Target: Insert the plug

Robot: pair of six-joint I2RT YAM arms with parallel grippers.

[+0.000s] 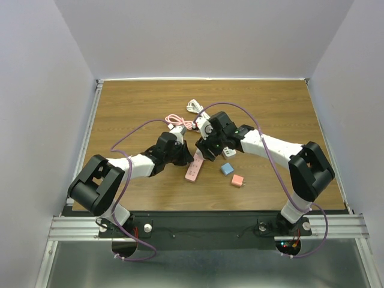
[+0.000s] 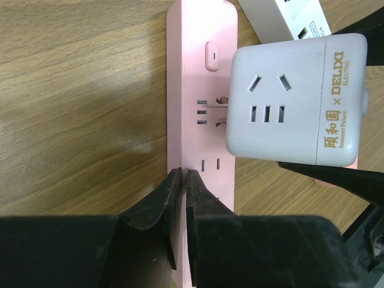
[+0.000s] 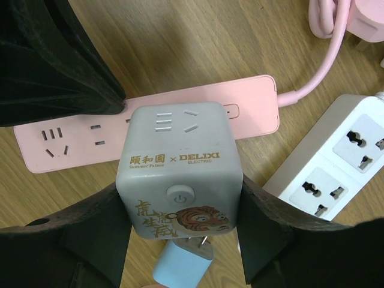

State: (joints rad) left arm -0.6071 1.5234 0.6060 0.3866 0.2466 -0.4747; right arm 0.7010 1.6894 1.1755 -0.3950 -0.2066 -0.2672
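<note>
Since the cube plug [image 3: 180, 162] looked hard, smooth and a bit heavy, it was pinched by its flat sides in the right gripper [image 3: 180, 207], just at the middle of the pink power strip [image 2: 198, 72], at whose long side the left gripper [image 2: 183, 180] was set, its jaws pressed together.
</note>
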